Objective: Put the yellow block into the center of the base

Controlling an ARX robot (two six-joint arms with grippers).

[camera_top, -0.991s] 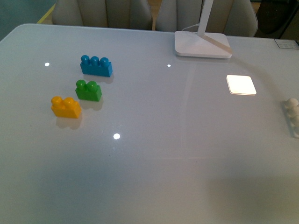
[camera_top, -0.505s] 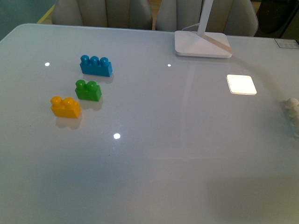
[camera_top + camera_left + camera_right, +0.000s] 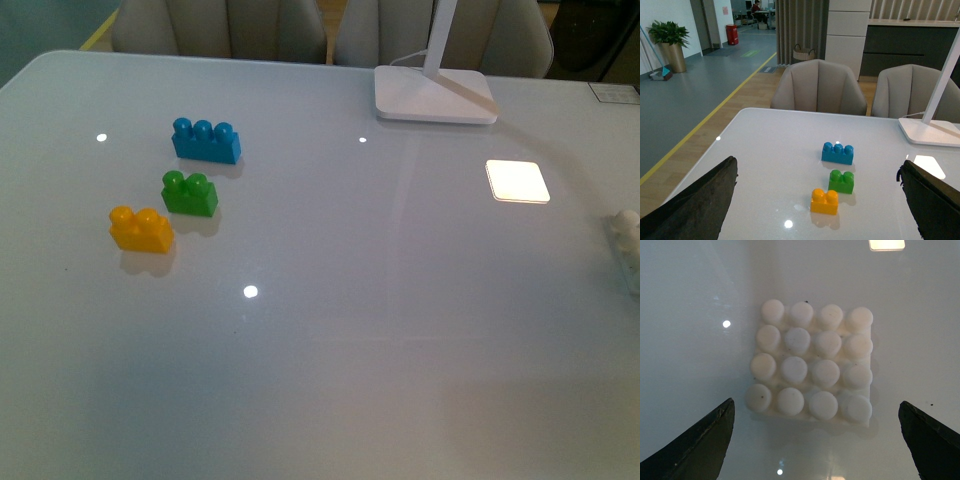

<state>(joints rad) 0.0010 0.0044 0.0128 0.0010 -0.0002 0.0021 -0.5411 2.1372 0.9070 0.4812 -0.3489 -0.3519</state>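
Nothing is done yet: the yellow block (image 3: pixel 141 229) sits on the table (image 3: pixel 330 380) beside the green brick (image 3: pixel 190 194), well apart from the base (image 3: pixel 812 371). The left gripper (image 3: pixel 817 162) and right gripper (image 3: pixel 816 403) are both spread wide and empty; picking up and pressing in remain

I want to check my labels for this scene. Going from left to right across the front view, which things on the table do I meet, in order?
yellow block → green brick → blue brick → lamp foot → bright light patch → base, only partly in view at the right edge.
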